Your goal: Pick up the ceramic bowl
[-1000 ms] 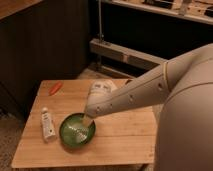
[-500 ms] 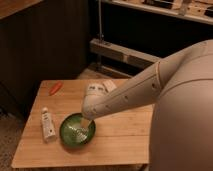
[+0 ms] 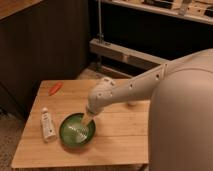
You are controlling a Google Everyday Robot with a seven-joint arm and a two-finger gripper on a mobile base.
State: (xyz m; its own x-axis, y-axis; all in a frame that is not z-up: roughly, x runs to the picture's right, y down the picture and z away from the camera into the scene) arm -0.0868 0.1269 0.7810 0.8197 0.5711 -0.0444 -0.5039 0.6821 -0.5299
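We located the ceramic bowl (image 3: 73,133) near the front-left part of the wooden counter (image 3: 122,137). The tool (image 3: 86,120) was over the bowl's right-rear rim, with its tip still above the bowl. We could not tell whether the tool was released or clenched. A white tube (image 3: 47,125) lay just left of the bowl. A small red item (image 3: 55,88) lay well behind the bowl, toward the left.
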